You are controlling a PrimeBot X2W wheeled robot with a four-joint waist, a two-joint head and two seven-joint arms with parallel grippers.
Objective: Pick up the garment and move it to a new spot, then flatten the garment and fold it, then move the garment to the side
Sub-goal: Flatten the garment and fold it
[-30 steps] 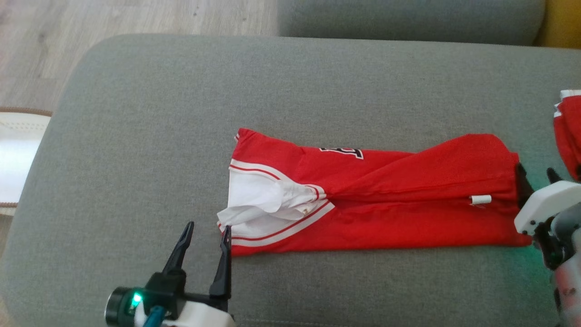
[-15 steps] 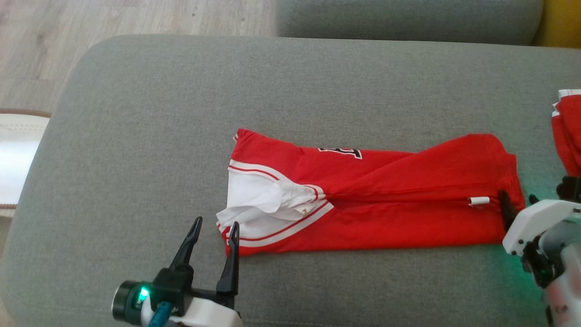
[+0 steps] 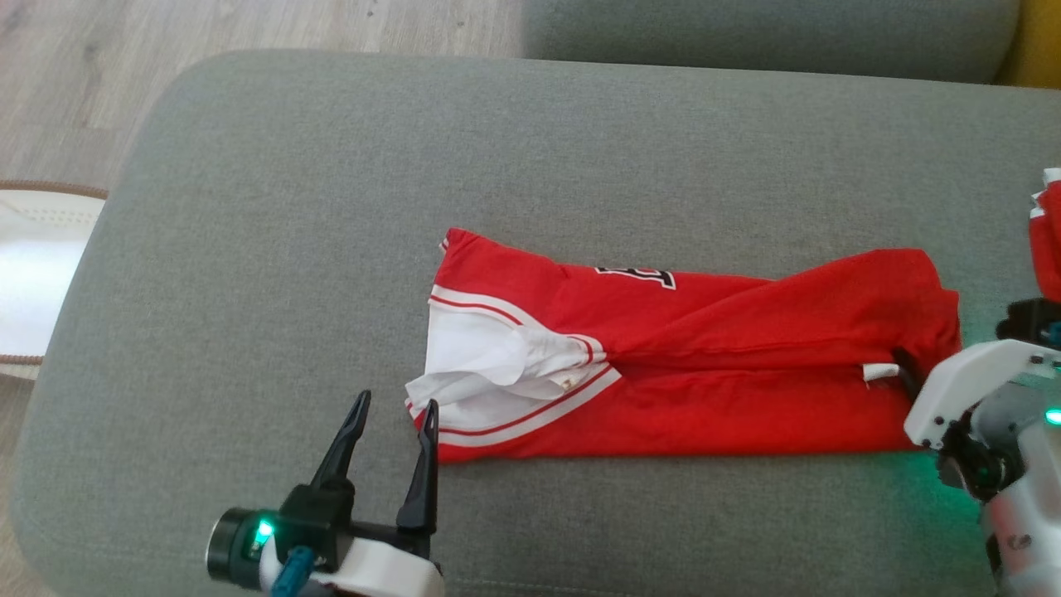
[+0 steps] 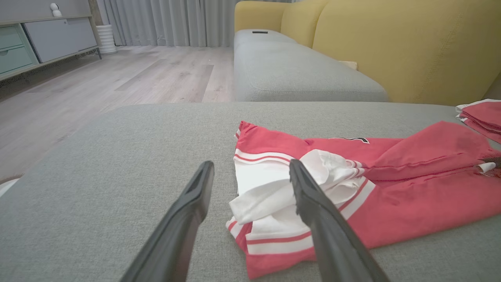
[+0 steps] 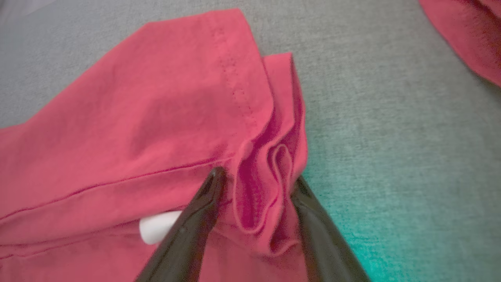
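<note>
Right gripper [image 5: 257, 175]: two dark fingers stand parted on either side of a ruck of hem at the end of the red jersey [image 3: 704, 365]. The cloth bunches up between them, but whether it is clamped cannot be told.
Left gripper [image 3: 398, 402]: fingers wide apart and holding nothing, raised over the cushion at the jersey's white-trimmed end. One fingertip is at the cloth's near corner and the other is over bare upholstery.
Garment: the jersey lies as a long narrow band across the grey seat cushion [image 3: 331, 207], with its sides lapped inward. A white panel is rumpled at one end, and a small white tag [image 3: 879, 372] shows near the other.
Done, on this evidence: the lengthwise folds appear made, and the jersey lies fairly flat in open space on the cushion.
Left to do, by judgement: bring one end over to the other, a move the two grippers seem placed for, then shift the folded piece to the side.
Hard to make out: the black lettering [image 3: 638, 276] is mostly tucked under a fold and unreadable. A second red garment [image 3: 1048, 240] is cut off at the picture's edge. The right gripper's fingertips are largely masked by its own white housing in the head view.
</note>
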